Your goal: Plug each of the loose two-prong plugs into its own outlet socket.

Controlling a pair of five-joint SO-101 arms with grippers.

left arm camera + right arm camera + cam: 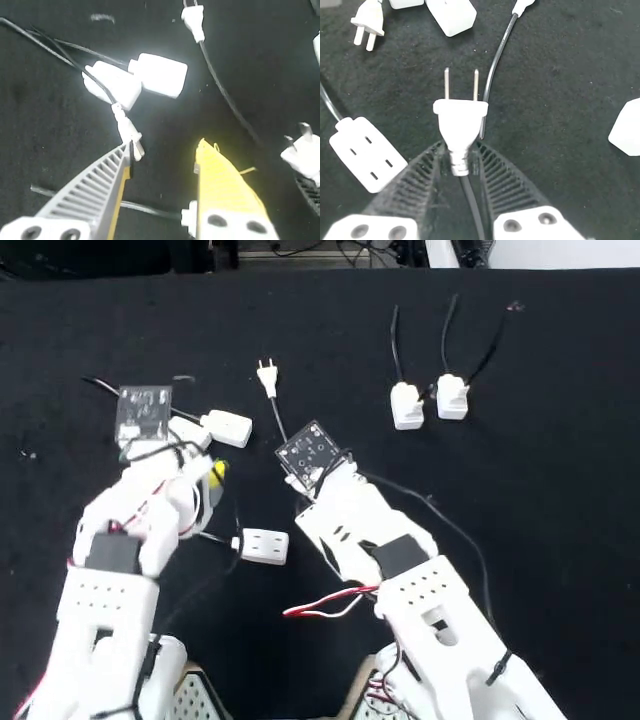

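The right gripper (459, 148) is clamped on the neck of a white two-prong plug (460, 117), whose prongs point away from the wrist above the black table (560, 100). A white two-socket outlet block (362, 155) lies just beside it. The left gripper (164, 145) stands wide with nothing between its grey and yellow fingers, though a small white plug (131, 136) lies against the grey fingertip, near a white socket block (160, 75) that has another white body pressed to it. In the high view a loose plug (266, 373) lies farther up the table, and two white corded blocks (405, 405) sit side by side, well apart on the right arm's side.
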